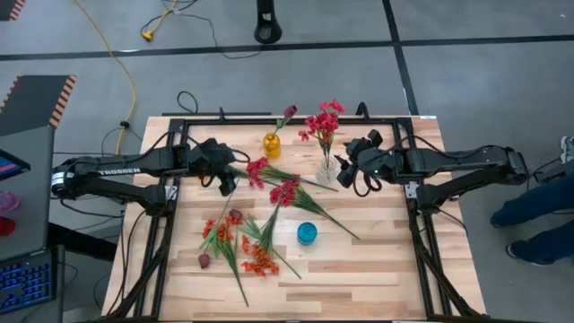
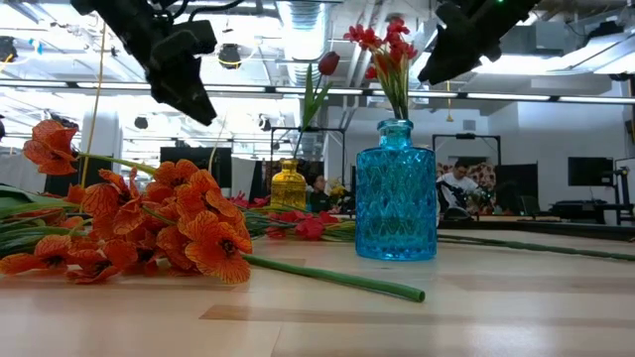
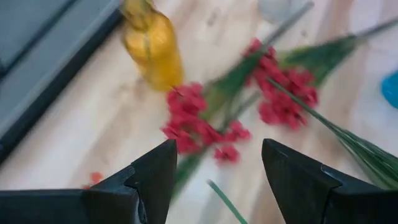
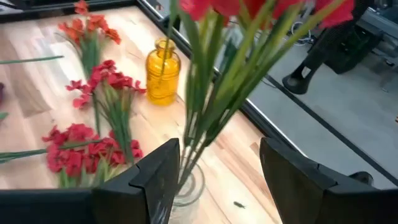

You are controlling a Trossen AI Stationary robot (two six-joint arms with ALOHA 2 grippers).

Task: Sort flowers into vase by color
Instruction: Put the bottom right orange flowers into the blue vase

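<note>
Two crimson-pink sprays (image 1: pixel 273 182) lie on the table's middle, blooms toward the left. My left gripper (image 1: pixel 226 187) hovers open above and just left of them; in its wrist view (image 3: pixel 219 180) the nearer bloom cluster (image 3: pixel 199 124) shows beyond the fingertips. A clear vase (image 1: pixel 328 169) stands upright holding crimson-pink flowers (image 1: pixel 323 121). My right gripper (image 1: pixel 343 172) is open right beside it, and the stems (image 4: pixel 211 106) rise before its fingers (image 4: pixel 217 180). A yellow vase (image 1: pixel 271 144) holds one dark maroon bud (image 1: pixel 289 112).
A blue vase (image 1: pixel 307 233) stands nearer the front, right of centre. Orange-red sprays (image 1: pixel 235 244) and loose maroon buds (image 1: pixel 204 260) lie at the front left. A black frame rail (image 1: pixel 170 224) borders the table. A person's legs (image 1: pixel 538 215) show past the right edge.
</note>
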